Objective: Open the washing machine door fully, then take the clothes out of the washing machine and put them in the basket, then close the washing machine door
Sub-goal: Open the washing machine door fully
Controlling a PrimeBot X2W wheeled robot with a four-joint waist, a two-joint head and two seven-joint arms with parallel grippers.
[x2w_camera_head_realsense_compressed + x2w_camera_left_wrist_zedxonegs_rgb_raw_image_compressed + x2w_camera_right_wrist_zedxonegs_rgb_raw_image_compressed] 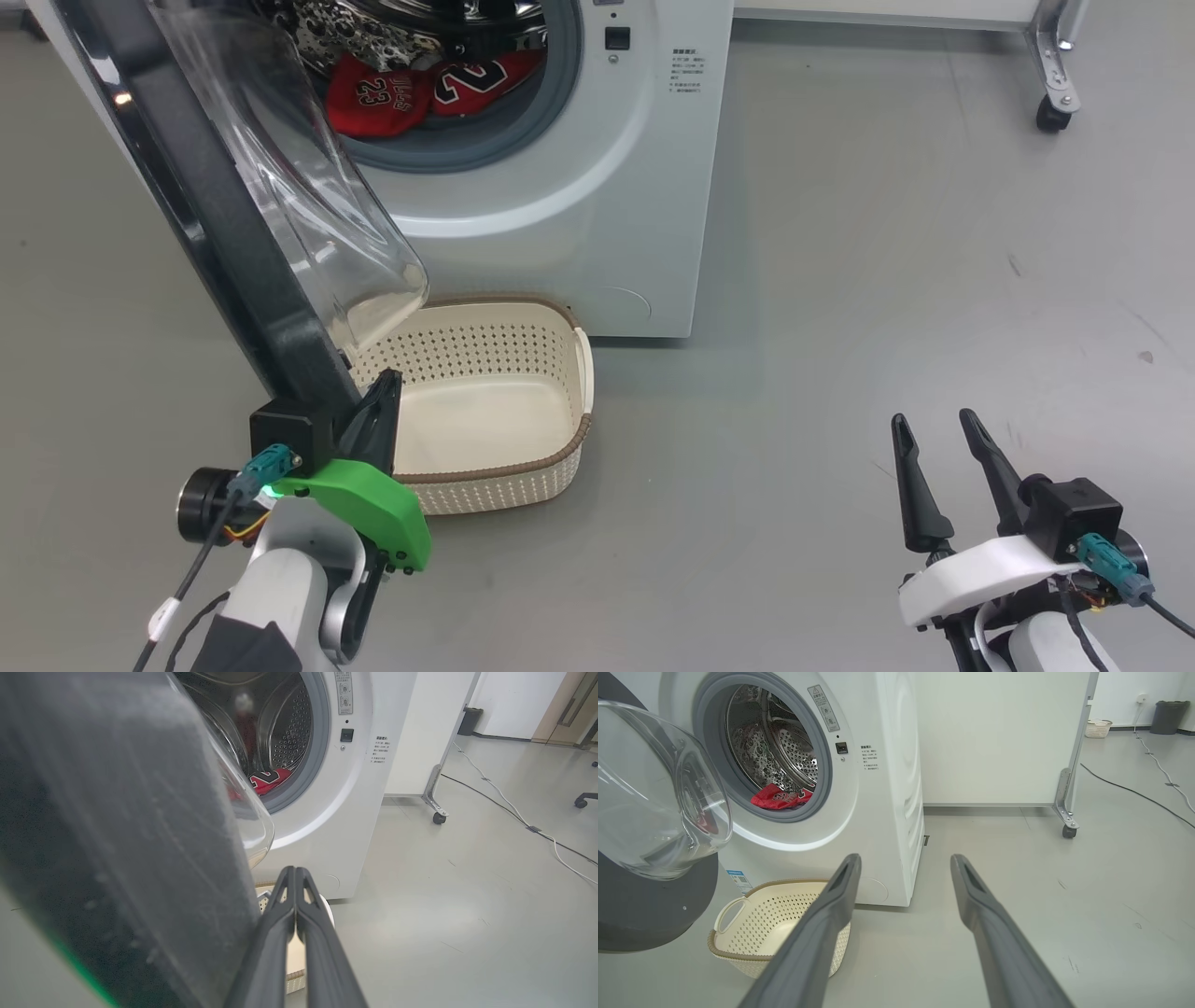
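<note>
The white washing machine (597, 187) stands at the top of the head view with its door (215, 233) swung out to the left, black rim edge-on and glass bowl (317, 215) facing the drum. Red jerseys (383, 98) lie at the drum's mouth, also seen as clothes (780, 798) in the right wrist view. The cream basket (485, 420) sits on the floor below the opening, holding nothing. My left gripper (387, 381) is shut, its fingers (280, 914) close beside the door's lower inner rim over the basket's near corner. My right gripper (934, 429) is open, low at the right over bare floor.
A white panel on a metal wheeled foot (1050, 107) stands right of the washer. Cables (504, 802) run across the grey floor further right. A dark bin (1164, 716) and another small basket (1098, 728) sit by the far wall.
</note>
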